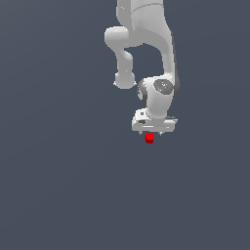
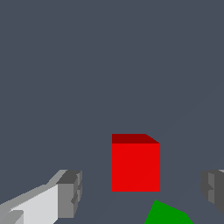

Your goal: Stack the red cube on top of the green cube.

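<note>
White Panda arm's gripper (image 1: 149, 133) is hovering with fingers (image 2: 70, 194) spread apart, gripping nothing. Small bright red plain cube (image 2: 135, 166) is sitting between them, small green plain cube (image 2: 168, 214) just beside it. Grasp step: closing on red next.

In the wrist view the red cube (image 2: 135, 166) sits between the jaws with open gaps on both sides, touching neither finger (image 2: 70, 194). The green cube (image 2: 168, 215) shows as a corner near the red one; whether they touch cannot be told. In the exterior view the red cube shows just below the gripper (image 1: 152, 131), with only the arm (image 1: 146, 44) above it.
</note>
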